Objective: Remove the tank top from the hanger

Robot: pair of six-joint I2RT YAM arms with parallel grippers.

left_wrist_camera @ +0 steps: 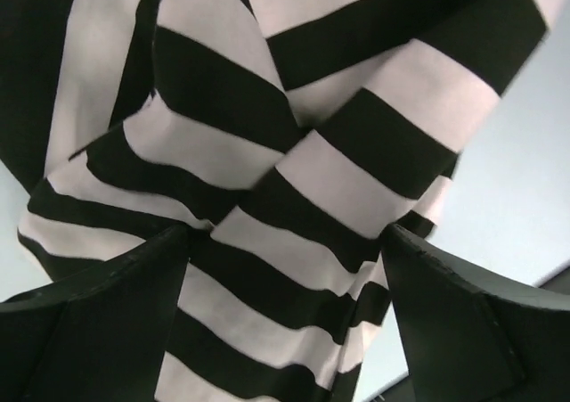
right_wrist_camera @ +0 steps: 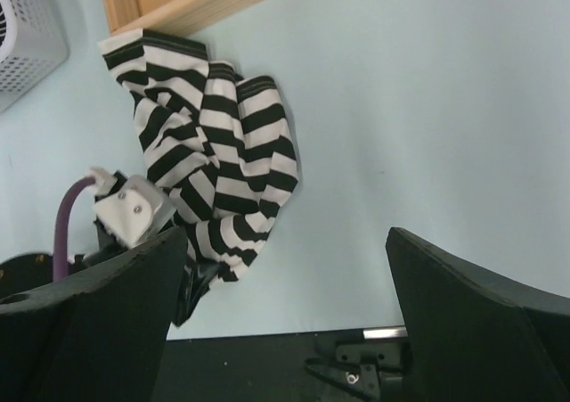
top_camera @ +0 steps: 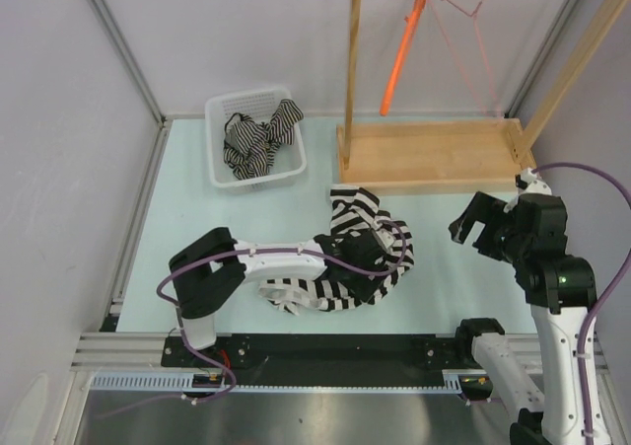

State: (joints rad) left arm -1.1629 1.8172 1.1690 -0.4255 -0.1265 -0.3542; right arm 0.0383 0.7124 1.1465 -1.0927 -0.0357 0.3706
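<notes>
While striped tank top lies unhung on counter, task not yet done; left claw wide astride it; right claw wide, empty; close left claw next.

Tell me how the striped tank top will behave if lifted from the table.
Probably floppy: the tank top lies crumpled in folds on the table, bunched between the open fingers of the left gripper. Likely light, since it looks like thin cloth. Pushed, it would probably bunch up rather than slide as one piece.
</notes>
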